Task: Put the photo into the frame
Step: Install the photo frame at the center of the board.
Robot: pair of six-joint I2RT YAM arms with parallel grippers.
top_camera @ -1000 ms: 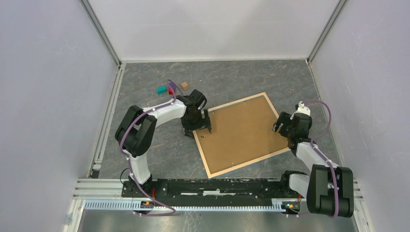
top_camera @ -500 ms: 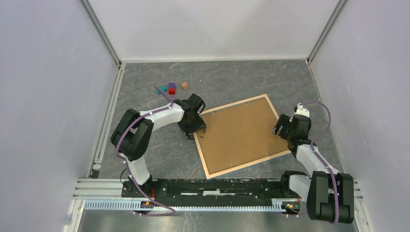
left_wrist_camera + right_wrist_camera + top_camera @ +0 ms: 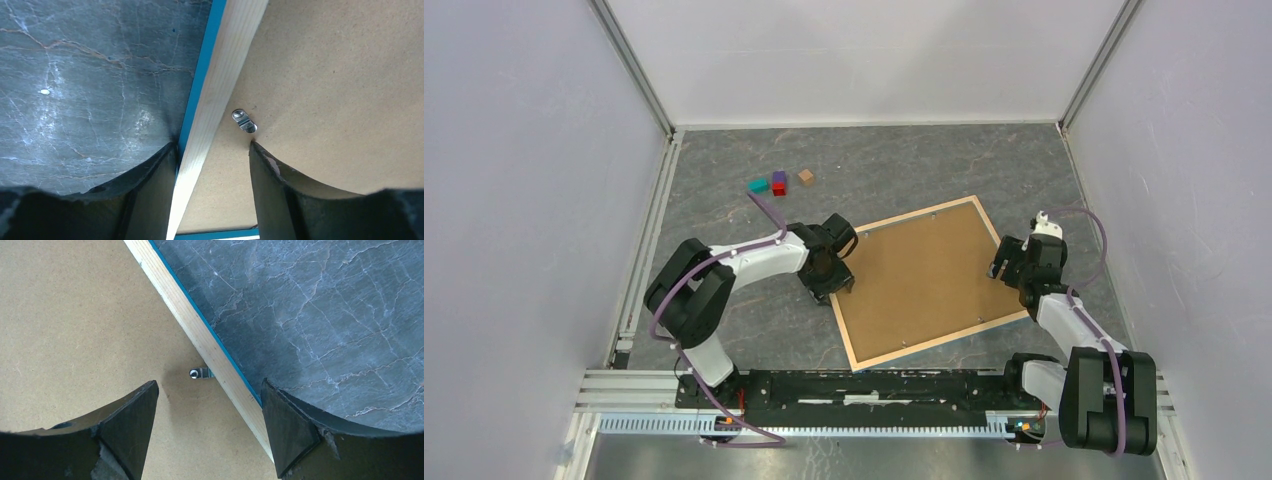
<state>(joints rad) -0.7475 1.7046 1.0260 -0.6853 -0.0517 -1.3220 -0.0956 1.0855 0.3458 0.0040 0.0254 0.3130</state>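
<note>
Over one frame [image 3: 218,95], two tools [image 3: 212,146] [image 3: 208,383]

frame [image 3: 216,95] flat on counter [image 3: 724,170], centre | backing board [image 3: 924,275] in frame | three blocks [image 3: 779,183] on counter at frame's 10 o'clock, close together

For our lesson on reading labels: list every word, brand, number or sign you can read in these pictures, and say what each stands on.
None can be read. The frame lies back up. Its wood edge, its brown backing board, the metal clips and the small coloured blocks show no lettering.
</note>
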